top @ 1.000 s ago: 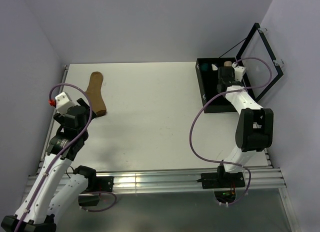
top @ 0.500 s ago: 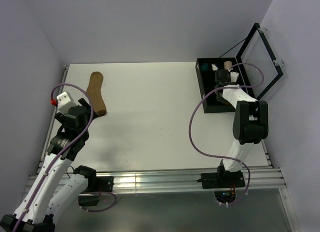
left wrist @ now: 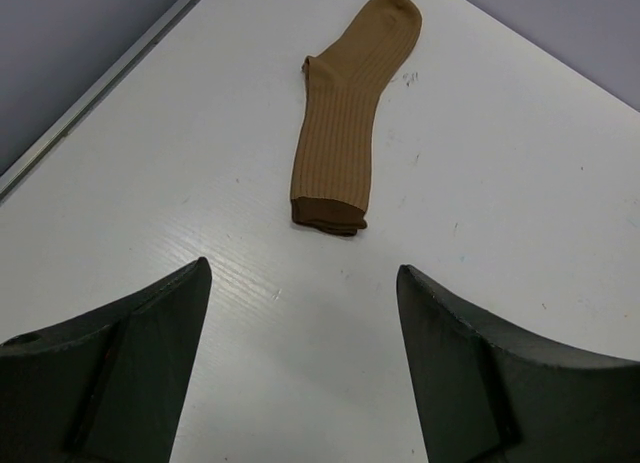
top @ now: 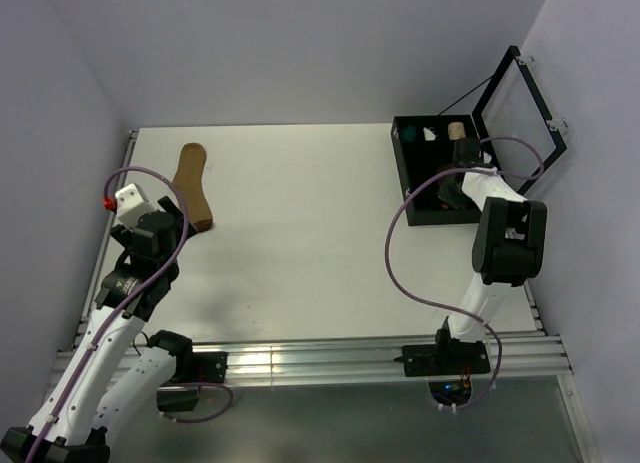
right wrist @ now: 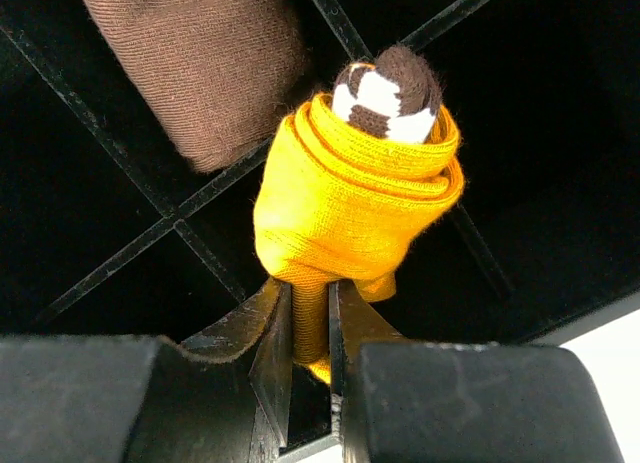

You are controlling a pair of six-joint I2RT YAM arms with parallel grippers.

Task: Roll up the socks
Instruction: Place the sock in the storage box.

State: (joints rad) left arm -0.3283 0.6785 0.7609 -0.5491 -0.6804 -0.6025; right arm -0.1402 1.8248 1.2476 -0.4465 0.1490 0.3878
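Note:
A plain tan sock lies flat on the white table at the far left; it also shows in the left wrist view, with a darker brown edge under its cuff. My left gripper is open and empty, hovering short of the sock's cuff end. My right gripper is shut on a rolled mustard-orange sock with a brown and white patched end poking out, held inside the black divided box. A brown sock lies in the compartment behind it.
The black box has a raised lid at the back right. Small teal, white and cream bundles sit in its far compartments. A metal rail runs along the table's near edge.
My right gripper has shifted a little to the left and nearer within the box. The left arm and the tan sock have not moved.

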